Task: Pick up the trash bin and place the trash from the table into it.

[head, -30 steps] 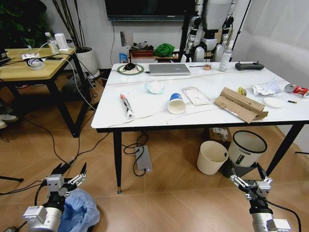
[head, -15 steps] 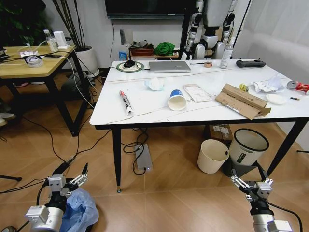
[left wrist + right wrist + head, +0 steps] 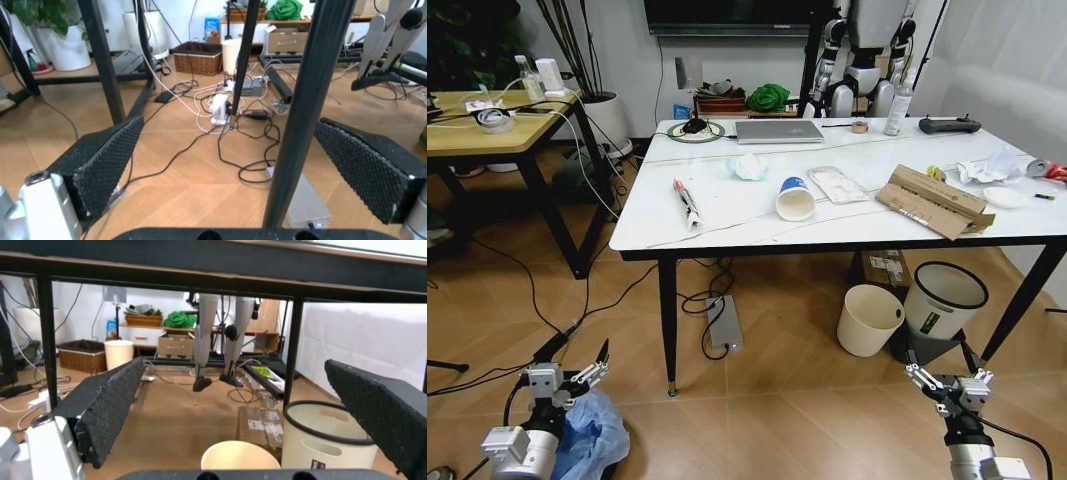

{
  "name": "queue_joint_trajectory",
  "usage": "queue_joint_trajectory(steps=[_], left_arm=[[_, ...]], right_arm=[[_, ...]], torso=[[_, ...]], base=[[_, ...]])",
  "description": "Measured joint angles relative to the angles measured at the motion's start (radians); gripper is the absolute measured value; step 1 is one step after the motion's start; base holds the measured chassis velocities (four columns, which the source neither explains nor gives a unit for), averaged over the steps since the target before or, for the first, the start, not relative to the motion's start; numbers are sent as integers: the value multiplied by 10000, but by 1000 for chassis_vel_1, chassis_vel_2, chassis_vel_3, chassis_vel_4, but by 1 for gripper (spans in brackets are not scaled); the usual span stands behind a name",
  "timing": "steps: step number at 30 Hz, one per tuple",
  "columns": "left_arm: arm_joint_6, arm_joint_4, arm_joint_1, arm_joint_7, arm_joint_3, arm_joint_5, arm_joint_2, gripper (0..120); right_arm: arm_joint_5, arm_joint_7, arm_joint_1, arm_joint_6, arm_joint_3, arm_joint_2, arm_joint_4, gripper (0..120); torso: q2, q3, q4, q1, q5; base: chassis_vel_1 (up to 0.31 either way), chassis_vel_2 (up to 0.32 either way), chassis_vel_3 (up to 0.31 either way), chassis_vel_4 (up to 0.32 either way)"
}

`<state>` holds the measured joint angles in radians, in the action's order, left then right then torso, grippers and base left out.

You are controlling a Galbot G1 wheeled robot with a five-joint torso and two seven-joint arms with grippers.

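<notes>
The trash bin [image 3: 593, 440], lined with a crinkled light-blue bag, stands on the floor at the lower left. My left gripper [image 3: 568, 374] hovers open just above and beside it. In the left wrist view the left gripper [image 3: 230, 165] frames a black table leg [image 3: 300, 115]. My right gripper [image 3: 948, 384] hangs open low on the right, well above the floor. The white marble table [image 3: 727, 225] carries the trash: a blue-white paper cup [image 3: 795, 199], tissues [image 3: 747, 167], brown cardboard [image 3: 935, 200], a paper plate [image 3: 1003, 197] and a red can [image 3: 1055, 170].
Under the table stand a cream round bin [image 3: 870, 319] and a white bin with black rim [image 3: 944, 300], also facing the right gripper [image 3: 243, 415]. A power strip [image 3: 725, 325] and cables lie on the floor. A laptop [image 3: 778, 131] sits at the back; a wooden table [image 3: 487, 125] stands left.
The whole picture has shifted a little, so the camera moved. My left gripper sank slightly toward the blue bag. The right gripper holds the same pose.
</notes>
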<state>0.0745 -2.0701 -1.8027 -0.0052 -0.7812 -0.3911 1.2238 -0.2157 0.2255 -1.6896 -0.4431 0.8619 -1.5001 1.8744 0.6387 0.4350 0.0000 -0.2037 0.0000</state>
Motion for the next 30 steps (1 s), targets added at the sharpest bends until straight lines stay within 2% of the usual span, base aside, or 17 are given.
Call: queue_joint_trajectory(steps=[30], left_arm=[[-24,-45,-28,-13,18,65,74,100]], right_arm=[[17,23,53,-59,-46,-29,-96,100]], torso=[[-1202,-733,-1,469,0]], base=[[0,0,0,0]])
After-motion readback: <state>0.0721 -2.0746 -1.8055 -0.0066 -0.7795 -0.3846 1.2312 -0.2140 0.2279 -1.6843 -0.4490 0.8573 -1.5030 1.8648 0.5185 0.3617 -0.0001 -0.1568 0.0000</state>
